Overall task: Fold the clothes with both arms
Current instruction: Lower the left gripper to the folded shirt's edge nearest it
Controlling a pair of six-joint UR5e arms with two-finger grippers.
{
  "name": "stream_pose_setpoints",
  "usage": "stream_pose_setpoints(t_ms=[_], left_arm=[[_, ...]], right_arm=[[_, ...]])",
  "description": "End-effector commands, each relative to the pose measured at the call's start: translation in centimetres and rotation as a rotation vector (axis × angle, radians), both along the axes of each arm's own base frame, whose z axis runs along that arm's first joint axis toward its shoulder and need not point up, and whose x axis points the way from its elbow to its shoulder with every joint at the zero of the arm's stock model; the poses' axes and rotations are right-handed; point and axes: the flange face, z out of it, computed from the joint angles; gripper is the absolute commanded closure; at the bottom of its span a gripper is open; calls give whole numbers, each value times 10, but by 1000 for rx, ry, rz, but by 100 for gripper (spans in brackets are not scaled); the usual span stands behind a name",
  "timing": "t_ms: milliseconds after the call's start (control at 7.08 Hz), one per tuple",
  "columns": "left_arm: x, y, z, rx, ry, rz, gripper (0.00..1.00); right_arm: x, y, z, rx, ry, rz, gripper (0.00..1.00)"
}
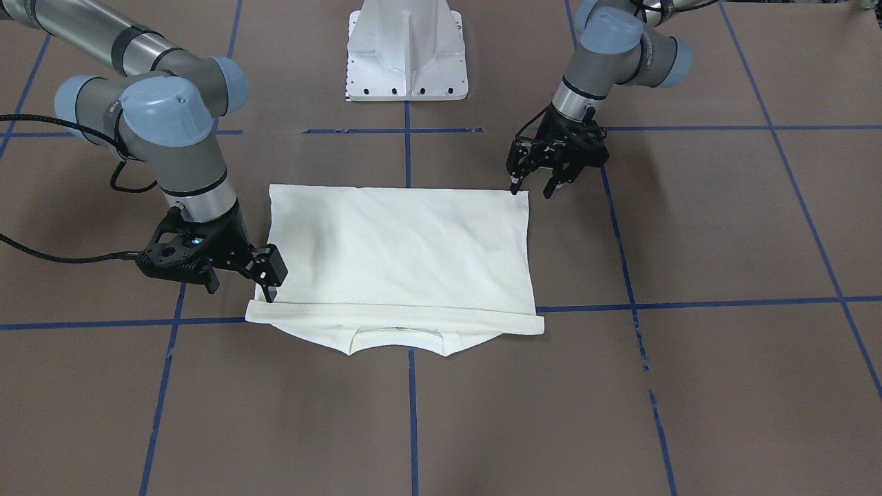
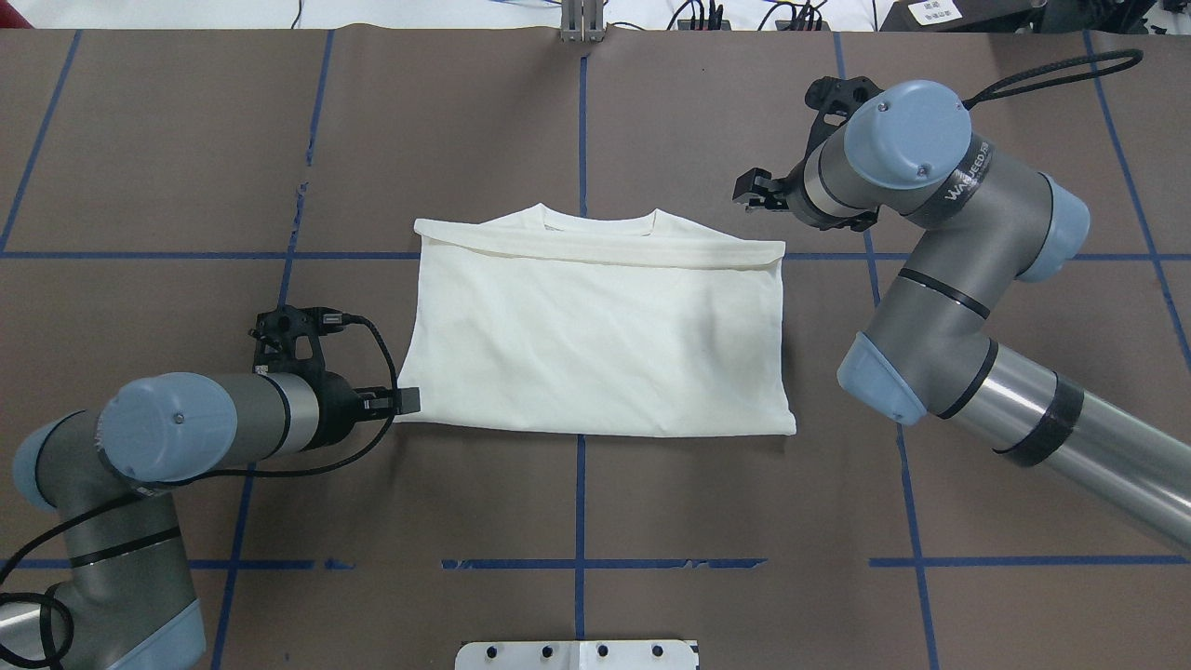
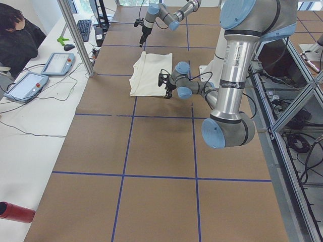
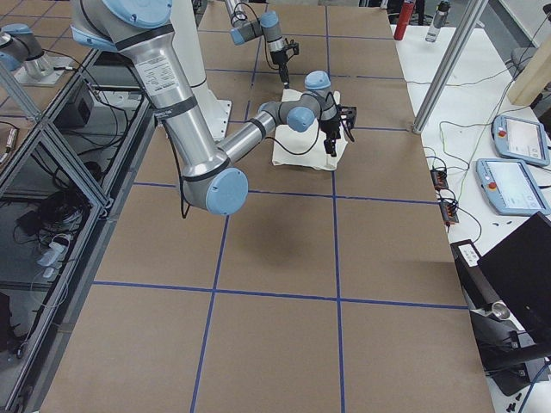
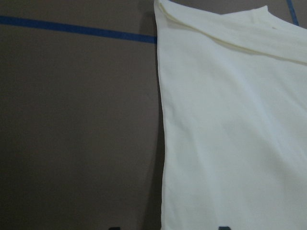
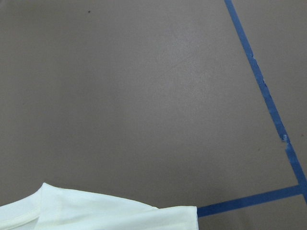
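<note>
Diagonally between left end effector [image 1: 532, 190] and right end effector [image 1: 241, 289], folded T-shirt [image 1: 400, 248]

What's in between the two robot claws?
The cream-white folded T-shirt lies flat on the brown table between the black left gripper and black right gripper, clearest in the overhead view.

1. T-shirt [image 1: 400, 248]: plain cream-white.
2. Table [image 1: 744, 399]: grey-brown, gridded with blue tape lines [image 1: 689, 304].
3. Left arm [image 1: 606, 62], right arm [image 1: 172, 138]: silver-grey with light-blue joint caps.
4. Pedestal [image 1: 406, 55]: white.
</note>
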Motion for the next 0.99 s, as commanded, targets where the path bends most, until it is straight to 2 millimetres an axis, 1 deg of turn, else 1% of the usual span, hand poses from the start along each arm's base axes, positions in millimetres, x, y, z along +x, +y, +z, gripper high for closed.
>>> stream_pose_setpoints(t_ms=[0,141,424,565,706,848], left_arm=[[10,8,4,-19,0,0,38],[11,8,1,-16,4,2,52],[15,8,-3,-14,9,5,55],[15,8,-3,-14,9,5,68],[15,8,-2,-13,6,6,89],[16,8,1,-16,1,6,100]], right_arm=[[1,1,2,-1,1,1,0],[1,1,2,-1,1,1,0],[1,1,2,-1,1,1,0],[1,0,3,-2,3,1,0],[1,1,4,-3,4,1,0],[1,1,3,-3,2,2,0]])
